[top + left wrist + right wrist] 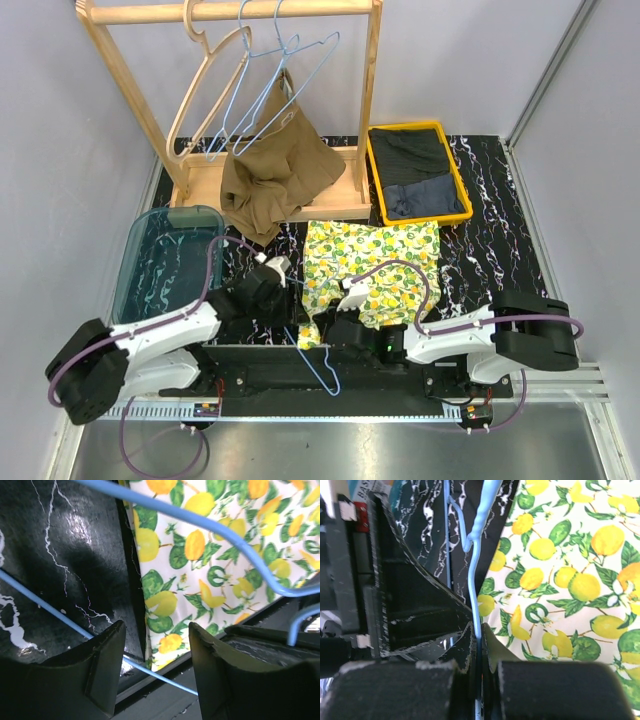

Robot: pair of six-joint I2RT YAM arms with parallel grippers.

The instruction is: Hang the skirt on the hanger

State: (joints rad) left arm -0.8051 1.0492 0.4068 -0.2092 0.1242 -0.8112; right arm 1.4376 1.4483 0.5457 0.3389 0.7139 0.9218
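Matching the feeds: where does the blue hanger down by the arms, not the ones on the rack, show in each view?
Top external: blue hanger at bottom centre, between the arms.
Left wrist: blue hanger arcs across the top, over the fabric.
Right wrist: blue hanger runs vertically left of centre, pinched in the right gripper.
Shared landmark: lemon-print skirt.

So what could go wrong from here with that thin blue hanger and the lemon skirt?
1. The right gripper pinches the thin blue wire hanger only at its fingertips, so the wire could twist or slip.
2. The open left gripper straddles both the edge of the lemon-print fabric skirt and a hanger wire, so closing might catch the wire too.
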